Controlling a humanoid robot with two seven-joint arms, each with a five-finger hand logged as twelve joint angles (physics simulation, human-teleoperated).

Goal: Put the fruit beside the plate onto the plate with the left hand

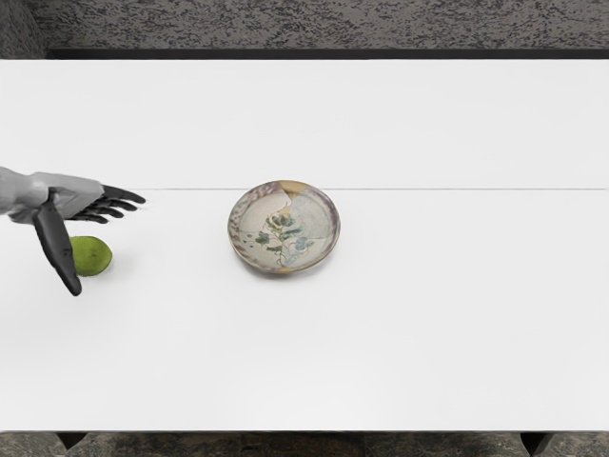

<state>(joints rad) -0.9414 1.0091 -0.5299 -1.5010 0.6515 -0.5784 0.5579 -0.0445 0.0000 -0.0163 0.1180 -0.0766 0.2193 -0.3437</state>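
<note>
Fruit (95,257) sits on the table (428,333), left of the plate (316,211); left hand (81,205), fingers spread, grasping nothing, seemingly hovers over it.

Quick tally: one plate (319,205), a single patterned dish. One fruit (93,255), green, just the one piece. One white table (428,314) carrying both. One left hand (81,205) in shot, on one grey arm (17,190) coming in from the left edge. One dark speckled wall (285,24) behind the table.
</note>
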